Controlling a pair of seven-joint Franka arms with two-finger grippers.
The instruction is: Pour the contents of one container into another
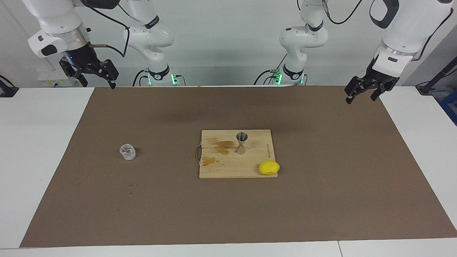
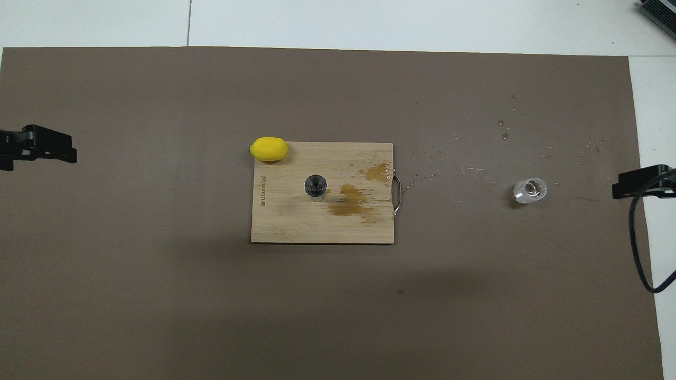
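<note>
Small clear thick-walled glass cup (image 1: pixel 127 152) upright, well apart from bamboo cutting board (image 1: pixel 217 171), toward right arm's end. Judged rigid, slick, breakable: grip mid-wall. Silvery hourglass metal jigger (image 1: pixel 241 142) on board: tippy. Right gripper (image 1: pixel 93 72), left gripper (image 1: pixel 366 89) both open, empty, raised.

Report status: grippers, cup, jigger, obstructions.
Left gripper and right gripper open, raised, empty. Glass cup upright on mat; jigger upright on cutting board. Lemon at board corner, not obstructing.

high facing view, steep overhead, shared mat (image 1: pixel 321 200)

Overhead, we only get the tips of both pincers, left (image 2: pixel 39 150) and right (image 2: pixel 641 182), rest cut off; cup (image 2: pixel 529 190) contents too tiny to tell.
</note>
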